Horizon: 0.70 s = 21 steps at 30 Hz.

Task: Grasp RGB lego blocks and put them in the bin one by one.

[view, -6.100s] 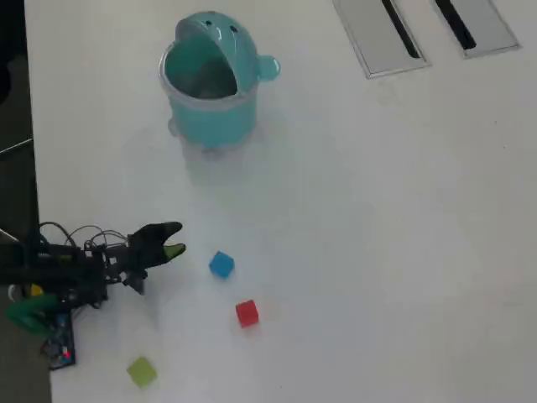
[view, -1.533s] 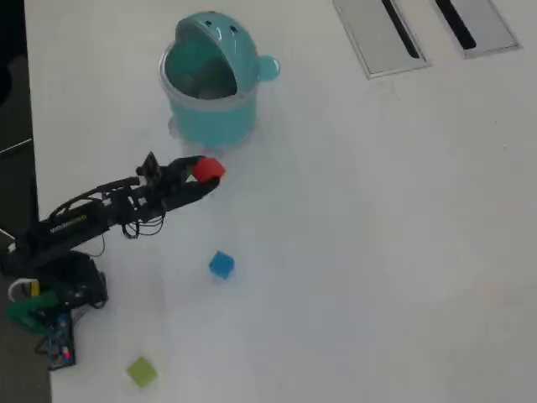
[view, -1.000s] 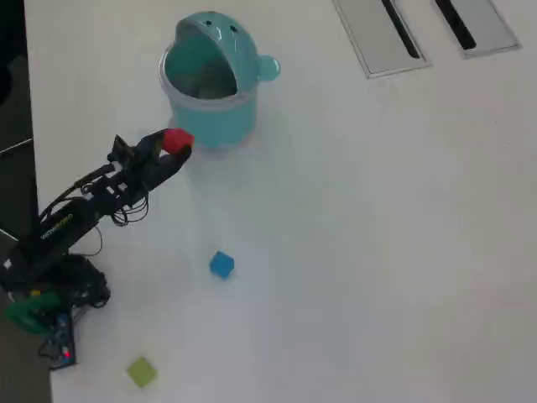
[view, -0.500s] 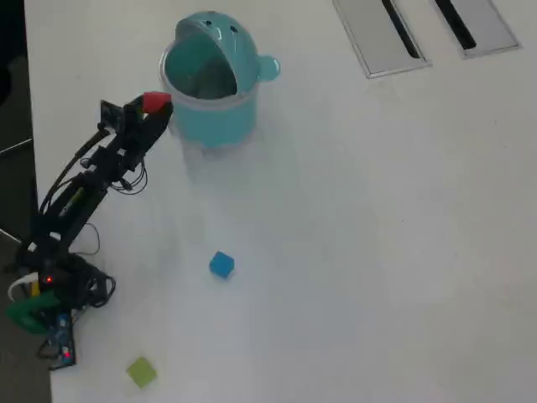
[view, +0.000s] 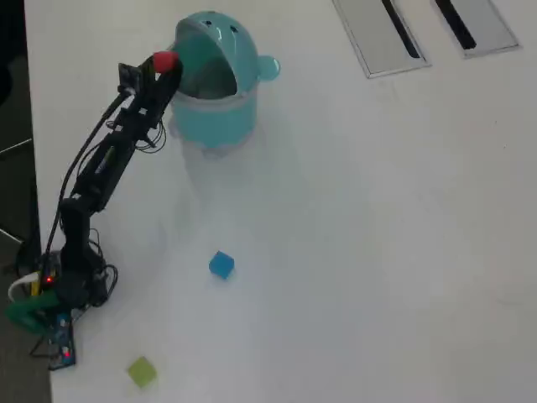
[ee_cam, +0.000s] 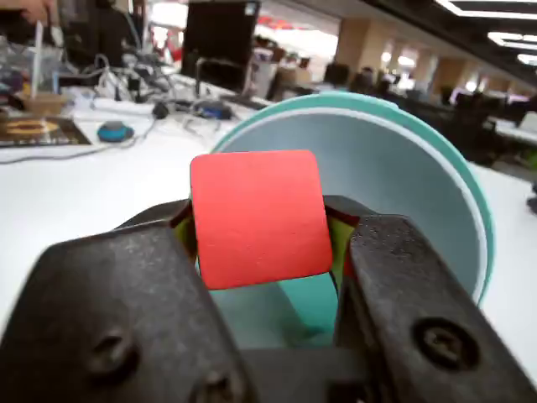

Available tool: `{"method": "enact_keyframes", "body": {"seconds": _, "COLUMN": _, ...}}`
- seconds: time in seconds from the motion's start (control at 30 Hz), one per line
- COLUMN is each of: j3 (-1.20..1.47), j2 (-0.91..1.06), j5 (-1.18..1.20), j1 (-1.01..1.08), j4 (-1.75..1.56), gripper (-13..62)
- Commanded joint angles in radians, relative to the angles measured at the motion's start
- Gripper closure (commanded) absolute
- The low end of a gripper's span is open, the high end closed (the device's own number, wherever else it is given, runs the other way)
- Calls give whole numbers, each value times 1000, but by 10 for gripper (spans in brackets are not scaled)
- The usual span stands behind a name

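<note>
We held the red block (ee_cam: 258, 217) tight in our tool (ee_cam: 260, 243); its two jaws were squeezed on the block's sides. In the overhead view the tool (view: 162, 65) was up at the rim of the bin (view: 220, 113), at about 9 o'clock from the bin's mouth; the red block (view: 164, 61) was not dropped in yet.

So we judged the first block was almost done; it only needed to go a bit more over the hole and be let go. Two blocks were left on the white bench (view: 377, 235); the blue block (view: 221, 264) lay at about 6 o'clock from the bin, and the yellow-green block (view: 142, 370) lay further off, near 7 o'clock.

The bin's lid was swung open; we could not see any block inside it.
</note>
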Motion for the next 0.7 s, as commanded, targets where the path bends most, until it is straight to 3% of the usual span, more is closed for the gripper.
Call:
{"method": "enact_keyframes", "body": {"seconds": 0.0, "j3": -115, "j2": 23, "j5": 2, "j1": 15, "j4": -71, "gripper": 376}}
{"method": "enact_keyframes", "body": {"seconds": 0.53, "j3": -385, "j2": -268, "j5": -12, "j1": 89, "j4": -178, "gripper": 372}}
{"method": "enact_keyframes", "body": {"seconds": 0.63, "j3": -535, "j2": -327, "j5": -8, "j1": 87, "j4": -57, "gripper": 349}}
{"method": "enact_keyframes", "body": {"seconds": 0.67, "j3": -676, "j2": -380, "j5": -11, "j1": 86, "j4": 52, "gripper": 289}}
